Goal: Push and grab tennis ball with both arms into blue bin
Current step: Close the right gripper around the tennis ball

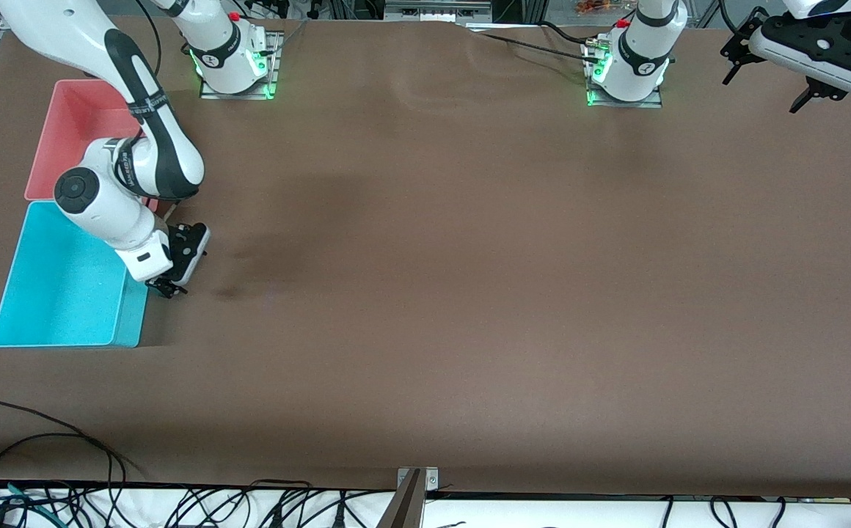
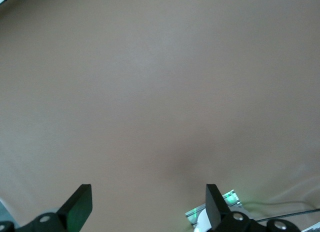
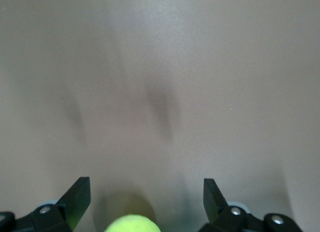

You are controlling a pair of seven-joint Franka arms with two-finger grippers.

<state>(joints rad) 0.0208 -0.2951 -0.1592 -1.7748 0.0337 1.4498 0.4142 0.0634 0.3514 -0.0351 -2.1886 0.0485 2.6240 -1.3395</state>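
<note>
Even overhead light, soft arm shadows on the table [image 1: 469, 293] — both wrist views hazy, blurred

The tennis ball [image 3: 132, 224] is cut off at the right wrist view's edge, on the table below the open fingers.

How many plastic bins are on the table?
2. The blue bin sits at the right arm's end of the table, nearer the front camera. The pink bin sits just beside it, farther from that camera, partly covered by the right arm.
</note>
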